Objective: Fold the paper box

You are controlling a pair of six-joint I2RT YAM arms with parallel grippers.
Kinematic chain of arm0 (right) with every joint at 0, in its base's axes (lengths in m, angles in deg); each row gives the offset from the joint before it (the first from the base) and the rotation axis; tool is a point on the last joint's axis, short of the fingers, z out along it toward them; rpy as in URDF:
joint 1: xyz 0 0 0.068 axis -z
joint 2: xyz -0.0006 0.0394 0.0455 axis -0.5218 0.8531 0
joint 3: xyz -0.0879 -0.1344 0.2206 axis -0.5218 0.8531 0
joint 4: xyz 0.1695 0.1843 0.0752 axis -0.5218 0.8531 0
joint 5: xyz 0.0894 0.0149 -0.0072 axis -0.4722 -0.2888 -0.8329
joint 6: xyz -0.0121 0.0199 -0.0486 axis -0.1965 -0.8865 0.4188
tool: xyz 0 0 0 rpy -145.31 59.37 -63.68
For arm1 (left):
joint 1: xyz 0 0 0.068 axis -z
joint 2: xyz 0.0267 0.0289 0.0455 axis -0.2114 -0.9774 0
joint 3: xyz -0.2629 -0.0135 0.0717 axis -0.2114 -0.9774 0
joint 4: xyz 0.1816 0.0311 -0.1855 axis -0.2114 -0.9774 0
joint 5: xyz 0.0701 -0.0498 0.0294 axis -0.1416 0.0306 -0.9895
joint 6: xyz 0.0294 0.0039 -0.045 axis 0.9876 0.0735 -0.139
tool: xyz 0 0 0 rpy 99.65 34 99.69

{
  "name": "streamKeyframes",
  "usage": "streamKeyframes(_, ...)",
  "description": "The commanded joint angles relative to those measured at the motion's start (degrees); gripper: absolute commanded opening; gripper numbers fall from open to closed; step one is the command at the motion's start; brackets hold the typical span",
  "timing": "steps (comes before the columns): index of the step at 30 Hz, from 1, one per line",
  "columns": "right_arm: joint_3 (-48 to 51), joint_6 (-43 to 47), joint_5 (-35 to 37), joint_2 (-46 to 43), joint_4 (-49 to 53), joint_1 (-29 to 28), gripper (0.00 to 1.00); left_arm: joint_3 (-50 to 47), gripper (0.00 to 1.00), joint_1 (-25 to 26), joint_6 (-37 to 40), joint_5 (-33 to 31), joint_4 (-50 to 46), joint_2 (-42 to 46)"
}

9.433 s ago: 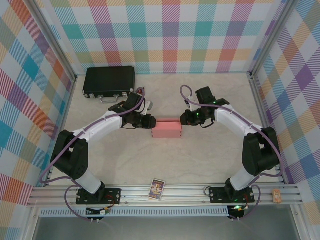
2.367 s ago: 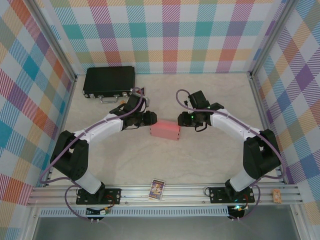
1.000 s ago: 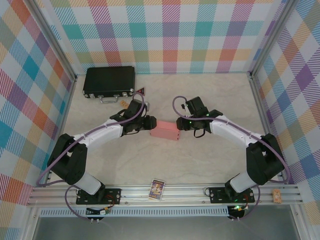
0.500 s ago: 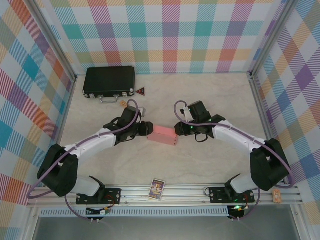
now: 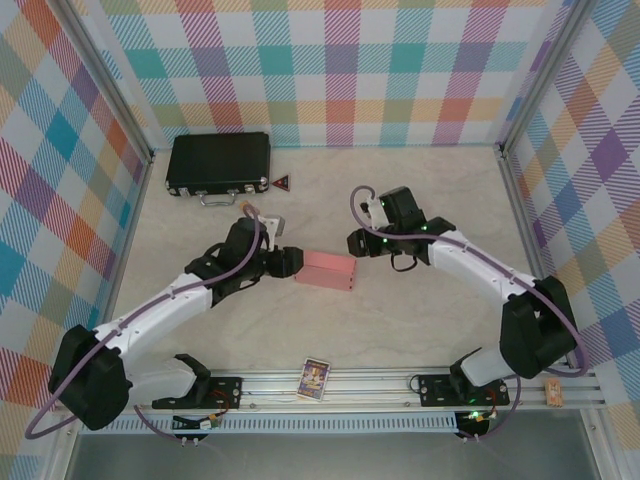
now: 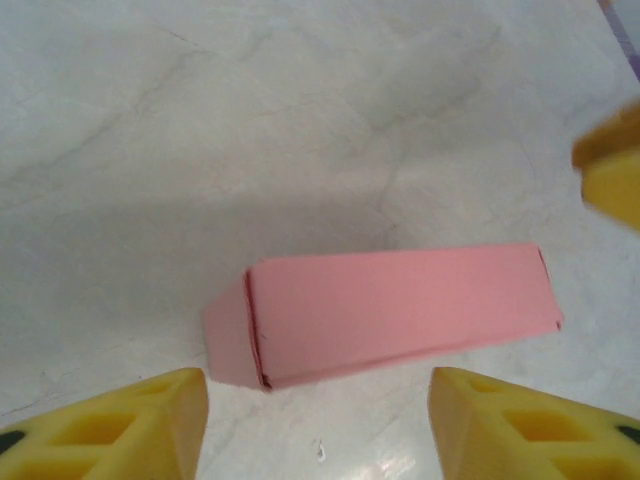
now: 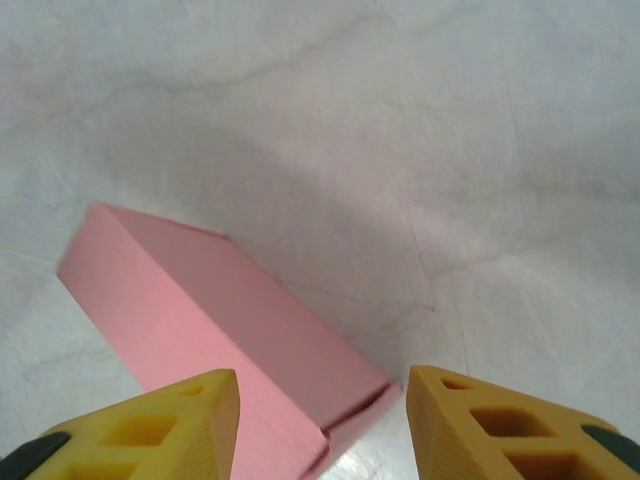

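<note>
Near rail (image 5: 400,385): a small card (image 5: 315,378) lying loose, not part of the job.

Mid table (image 5: 430,320): box (image 5: 326,270) lies flat on its long side, slightly skewed, and is already a closed rectangular shape. One arm faces each short end, probably because the end flaps are what tuck last.

Left gripper (image 6: 315,400): fingers (image 6: 140,420) are spread wide and the jaws are open, gripping nothing. The box sits just ahead of them, apart. In the left wrist view the near end flap shows a thin dark seam, so it may not be fully seated.

Right gripper (image 7: 322,395): also open, with the fingers straddling the box's end corner. No contact can be seen. That flap edge looks slightly lifted.

Judgement: folding is about done, and the ends might need a press.

Far left corner: black case (image 5: 218,162), well apart, unused.
</note>
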Motion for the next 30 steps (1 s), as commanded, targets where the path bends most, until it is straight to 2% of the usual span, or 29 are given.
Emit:
streamKeyframes(1, -4.1, 4.2, -5.1, 4.3, 2.3, 0.3, 0.50, -3.5, 0.43, 2.2, 1.5, 2.2, -4.7, 1.8)
streamKeyframes(3, -6.3, 5.5, -7.4, 7.1, 3.3, 0.3, 0.51, -5.8, 0.32, 3.3, 0.5, 3.3, -3.5, 2.3)
streamKeyframes(6, -8.8, 7.0, -10.9, 10.7, 4.2, 0.3, 0.52, -9.2, 0.23, 4.9, -0.7, 4.9, 1.1, 1.6)
streamKeyframes(10, -10.7, 7.9, -14.1, 14.2, 4.1, 0.2, 0.52, -12.5, 0.17, 6.2, -3.6, 3.9, 8.6, -1.9)
streamKeyframes(17, -11.6, 6.6, -16.1, 16.8, 3.4, 0.0, 0.52, -13.3, 0.11, 7.9, -6.6, 0.8, 21.0, -11.9)
streamKeyframes(23, -10.4, 5.3, -15.0, 16.1, 2.5, 0.0, 0.52, -12.8, 0.05, 8.1, -9.4, -2.2, 33.6, -21.9)
streamKeyframes(30, -8.8, 5.6, -12.7, 13.6, 3.3, 0.2, 0.51, -7.6, 0.03, 8.1, -10.0, -4.9, 39.5, -30.2)
